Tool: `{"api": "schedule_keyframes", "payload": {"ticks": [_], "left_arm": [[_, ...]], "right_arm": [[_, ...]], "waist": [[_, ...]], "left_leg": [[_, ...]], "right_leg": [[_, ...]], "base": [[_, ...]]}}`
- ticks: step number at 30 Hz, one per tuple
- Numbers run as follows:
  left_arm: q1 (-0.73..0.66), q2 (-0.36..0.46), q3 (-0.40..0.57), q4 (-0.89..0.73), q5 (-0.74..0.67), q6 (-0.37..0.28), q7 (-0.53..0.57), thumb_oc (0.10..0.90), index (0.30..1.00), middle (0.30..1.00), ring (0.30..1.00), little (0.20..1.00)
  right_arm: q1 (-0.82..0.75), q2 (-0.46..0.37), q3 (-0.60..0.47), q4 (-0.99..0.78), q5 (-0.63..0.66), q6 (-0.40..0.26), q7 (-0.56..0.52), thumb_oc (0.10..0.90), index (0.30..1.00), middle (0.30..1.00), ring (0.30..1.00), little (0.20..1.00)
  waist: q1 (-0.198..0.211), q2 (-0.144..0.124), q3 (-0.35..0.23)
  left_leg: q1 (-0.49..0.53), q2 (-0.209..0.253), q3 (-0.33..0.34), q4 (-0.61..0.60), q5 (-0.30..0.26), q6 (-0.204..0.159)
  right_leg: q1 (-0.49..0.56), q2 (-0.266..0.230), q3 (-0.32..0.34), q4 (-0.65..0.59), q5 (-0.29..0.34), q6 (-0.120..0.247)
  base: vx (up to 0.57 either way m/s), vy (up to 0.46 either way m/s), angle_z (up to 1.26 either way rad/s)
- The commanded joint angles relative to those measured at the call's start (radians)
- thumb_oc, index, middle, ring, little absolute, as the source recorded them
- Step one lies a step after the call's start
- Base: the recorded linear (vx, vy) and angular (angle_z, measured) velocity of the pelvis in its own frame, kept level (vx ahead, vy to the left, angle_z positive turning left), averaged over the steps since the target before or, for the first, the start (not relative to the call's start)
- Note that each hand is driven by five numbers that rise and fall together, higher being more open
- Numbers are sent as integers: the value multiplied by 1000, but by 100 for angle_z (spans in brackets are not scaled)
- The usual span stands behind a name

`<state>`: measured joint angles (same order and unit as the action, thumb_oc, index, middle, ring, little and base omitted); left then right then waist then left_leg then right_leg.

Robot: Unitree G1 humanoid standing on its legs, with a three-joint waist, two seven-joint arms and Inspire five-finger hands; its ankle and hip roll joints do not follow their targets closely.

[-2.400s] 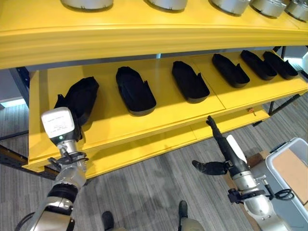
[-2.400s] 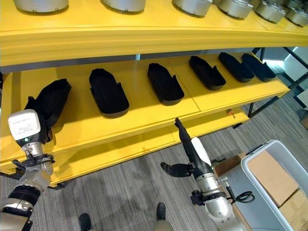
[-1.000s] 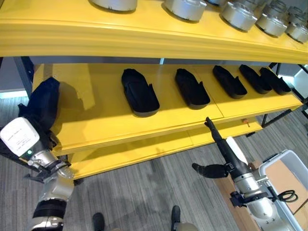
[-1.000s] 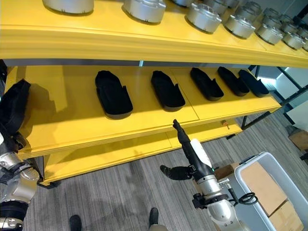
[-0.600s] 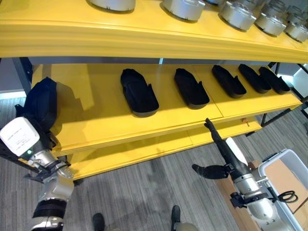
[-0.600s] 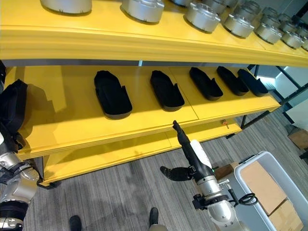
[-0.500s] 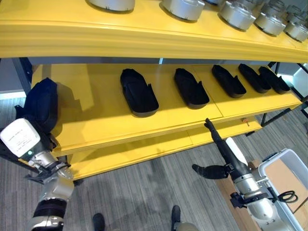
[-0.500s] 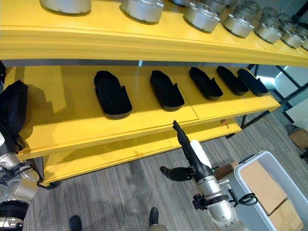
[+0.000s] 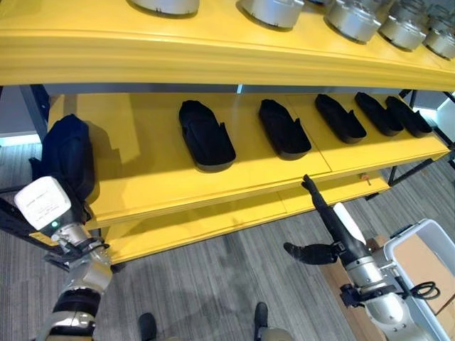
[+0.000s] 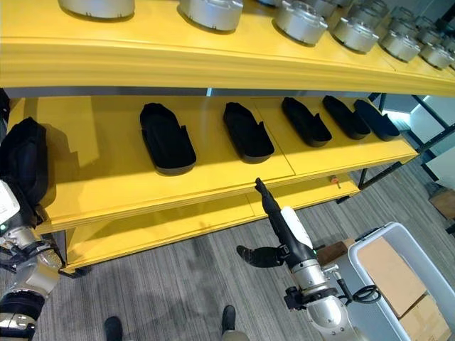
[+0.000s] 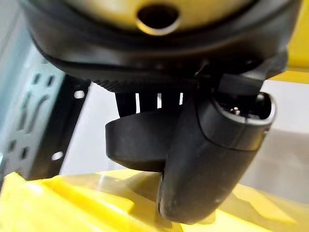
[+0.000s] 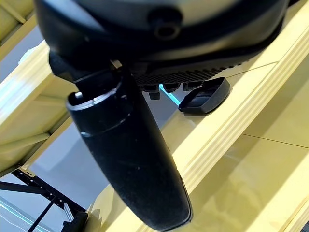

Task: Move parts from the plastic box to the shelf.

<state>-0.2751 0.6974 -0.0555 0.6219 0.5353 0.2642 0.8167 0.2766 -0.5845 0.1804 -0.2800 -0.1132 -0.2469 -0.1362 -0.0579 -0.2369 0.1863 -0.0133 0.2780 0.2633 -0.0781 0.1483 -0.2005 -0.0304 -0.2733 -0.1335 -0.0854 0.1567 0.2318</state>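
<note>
A: Here, where is the part being moved?

B: The black part (image 9: 67, 153) sits at the far left end of the middle shelf (image 9: 149, 177), with its left edge overhanging the shelf end. The left hand (image 11: 193, 159) is at it. In the left wrist view the thumb and fingers curl round a dark rounded edge of the part, so the hand reads as clamped on it.

A: What has changed over the last 2.4 s?

B: The head camera has shifted, so the whole scene sits differently. Even allowing for that, the part has gone from lying tilted on the shelf beside the next tray to standing nearer the shelf's left end, well apart from that tray.

A: And the other hand?

B: The right hand (image 9: 323, 227) hangs below the shelf front with fingers straight, thumb held apart, gripping nothing. It has kept the same pose throughout.

A: What else is on the shelf?

B: 5 black parts (image 9: 206, 135) lie in a row to the right. The plastic box (image 9: 426, 256) stands on the floor at lower right.

A: What does this mean for the task?

B: In my judgement, placement of this part is nearly finished but not released; its overhang suggests it wants sliding inward first.
</note>
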Motion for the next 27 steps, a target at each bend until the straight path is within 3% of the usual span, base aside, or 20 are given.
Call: {"api": "schedule_keyframes", "payload": {"ticks": [1, 17, 27], "left_arm": [[-175, 103, -20, 31, 68, -54, 32, 400, 300, 300, 300, 300], [-280, 128, -241, 164, 179, -113, -76, 400, 300, 300, 300, 300], [-304, 132, -301, 277, 191, -133, -110, 400, 300, 300, 300, 300]], "right_arm": [[-81, -32, -87, -127, 54, -96, -60, 900, 1000, 1000, 1000, 1000], [-132, -51, -63, -113, 69, -126, -89, 900, 1000, 1000, 1000, 1000], [-138, -65, -53, -113, 71, -139, -94, 900, 1000, 1000, 1000, 1000]], "waist": [[-23, 18, 5], [-47, 53, 41], [-53, 62, 47]], "left_leg": [[67, -39, 52, -9, -75, 78], [69, -41, 57, -8, -70, 77], [69, -42, 61, -9, -66, 76]], "right_leg": [[16, -21, 1, 88, -41, 5], [-5, -25, 18, 102, -44, 6], [-11, -26, 20, 105, -42, 7]], "base": [[0, 0, 0], [-4, 5, -1], [0, 0, 0]]}}
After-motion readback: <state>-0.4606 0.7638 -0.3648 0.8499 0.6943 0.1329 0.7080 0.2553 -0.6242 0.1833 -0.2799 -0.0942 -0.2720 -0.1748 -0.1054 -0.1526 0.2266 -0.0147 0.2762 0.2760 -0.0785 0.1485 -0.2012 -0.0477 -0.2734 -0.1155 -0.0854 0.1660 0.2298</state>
